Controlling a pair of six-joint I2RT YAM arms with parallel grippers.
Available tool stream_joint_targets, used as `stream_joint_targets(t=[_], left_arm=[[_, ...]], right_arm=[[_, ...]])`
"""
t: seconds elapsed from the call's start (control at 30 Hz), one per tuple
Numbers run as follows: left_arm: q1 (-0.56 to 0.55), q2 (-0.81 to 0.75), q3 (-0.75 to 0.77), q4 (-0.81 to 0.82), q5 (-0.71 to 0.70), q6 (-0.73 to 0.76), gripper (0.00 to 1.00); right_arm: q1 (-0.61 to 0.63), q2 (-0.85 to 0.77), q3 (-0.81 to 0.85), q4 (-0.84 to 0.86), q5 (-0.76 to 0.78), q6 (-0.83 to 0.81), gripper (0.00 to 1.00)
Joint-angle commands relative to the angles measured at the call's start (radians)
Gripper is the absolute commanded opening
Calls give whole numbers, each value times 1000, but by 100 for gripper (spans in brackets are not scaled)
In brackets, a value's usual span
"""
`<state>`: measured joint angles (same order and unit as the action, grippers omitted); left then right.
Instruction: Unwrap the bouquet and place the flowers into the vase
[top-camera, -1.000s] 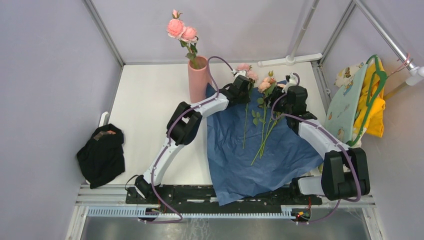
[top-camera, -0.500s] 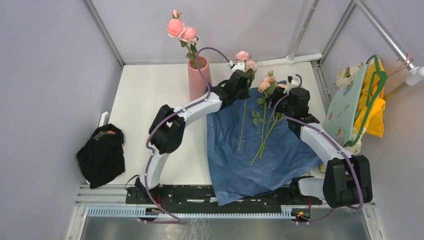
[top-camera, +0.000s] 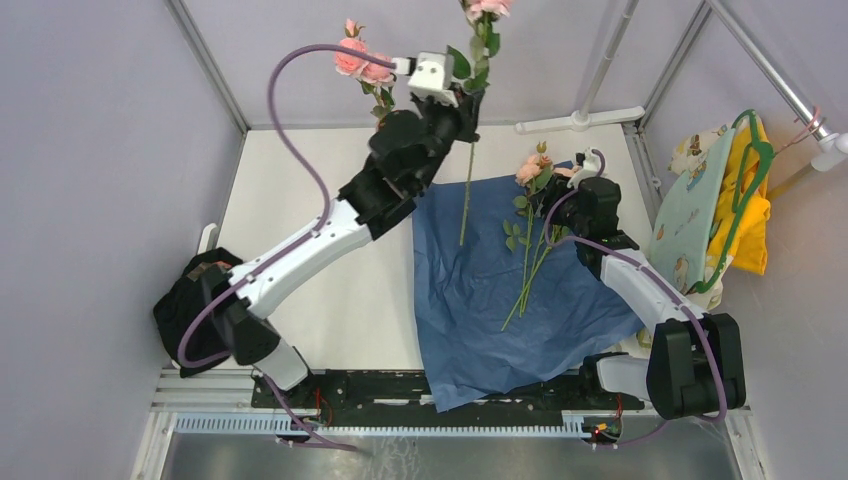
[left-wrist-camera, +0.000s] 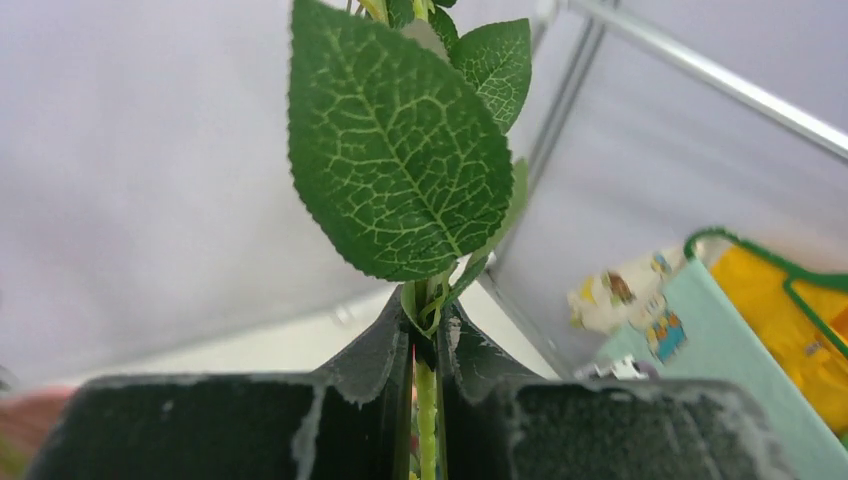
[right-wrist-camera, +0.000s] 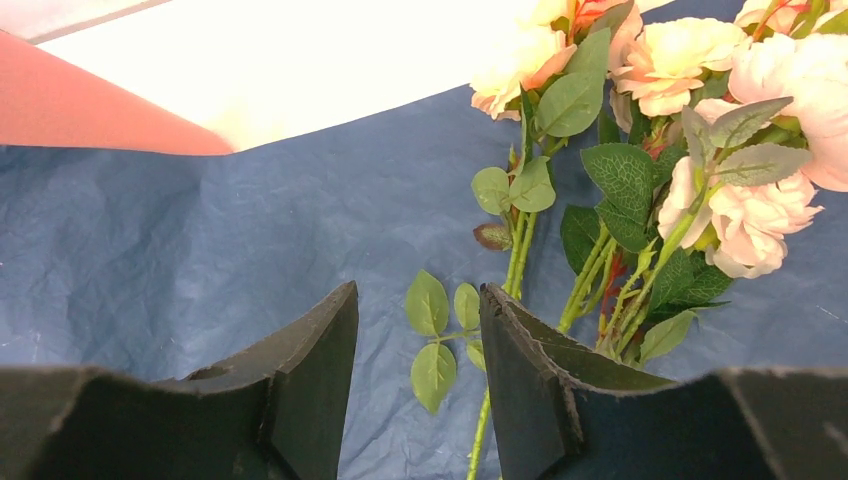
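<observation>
Grips with the left fingers (left-wrist-camera: 365, 385), pinched shut, the thin green stem of a long-stemmed pink rose (top-camera: 467, 170), upright high above the white counter (top-camera: 300, 180).

Hovers with the right fingers (right-wrist-camera: 310, 370) spread open over the crumpled dark blue paper sheet (right-wrist-camera: 150, 250). Loose peach and cream roses (right-wrist-camera: 680, 60) ahead to the right, the tall salmon-pink vase (right-wrist-camera: 90, 110) ahead to the left.

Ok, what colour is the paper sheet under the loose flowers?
The paper sheet is dark blue, clearest in the top external view.
</observation>
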<state>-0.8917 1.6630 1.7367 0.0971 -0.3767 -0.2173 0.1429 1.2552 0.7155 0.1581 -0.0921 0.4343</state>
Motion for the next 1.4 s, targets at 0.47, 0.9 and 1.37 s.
stream_joint_targets(t=[0.47,0.9,1.37], left_arm=[[17,-64,-200,1126,-204,1014,2],[254,168,45,1104,-206,875,2],[309,184,147,943,-184,720,2]], right_arm=[[-2,-39,6,82,-50,22,54],[-2,-64,-21,124,-49,17,54],[-2,-25,-28,162,-84,41,54]])
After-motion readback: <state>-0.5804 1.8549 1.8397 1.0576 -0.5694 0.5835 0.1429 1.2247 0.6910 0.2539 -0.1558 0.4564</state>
